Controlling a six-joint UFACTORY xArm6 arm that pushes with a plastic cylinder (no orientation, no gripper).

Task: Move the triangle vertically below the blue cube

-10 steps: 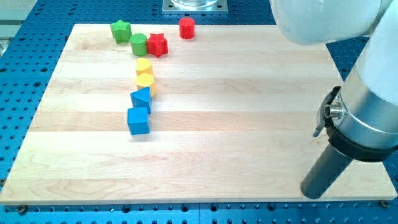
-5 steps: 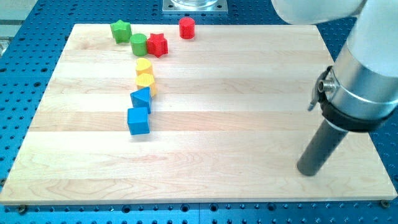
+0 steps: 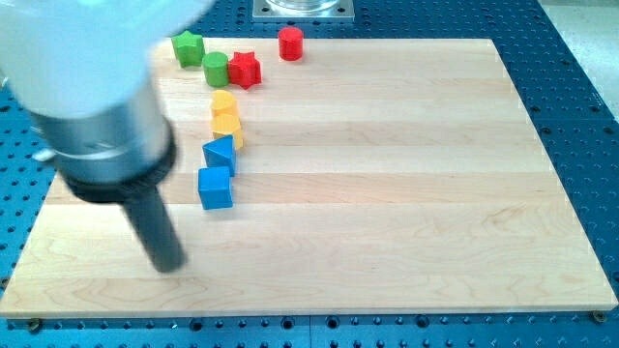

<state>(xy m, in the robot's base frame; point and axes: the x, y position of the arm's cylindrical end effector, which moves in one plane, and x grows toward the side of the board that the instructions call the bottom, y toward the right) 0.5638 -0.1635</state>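
Tip low on the view's left, blocks untouched

Blue triangle (image 3: 220, 153) lies on the wooden desk (image 3: 387, 193), touching the blue cube (image 3: 215, 187) along the cube's upper edge — it sits just above the cube and a shade toward the view's right. My tip (image 3: 168, 265) rests on the desk below and to the view's left of the blue cube, near it but clearly apart, touching no block. No hand is fitted here, only the straight dark rod, so nothing is clamped or spread.

Above the triangle two yellow blocks stand stacked in a short column: a yellow heart (image 3: 223, 101) and, just beneath it, a second yellow block (image 3: 226, 124) whose shape I cannot make out, its lower edge close against the triangle. Near the view's top sit a green star (image 3: 188, 47), a green cylinder (image 3: 215, 69), a red star (image 3: 245, 69) pressed beside that cylinder, and a red cylinder (image 3: 290, 43) standing alone — farthest toward the view's right.
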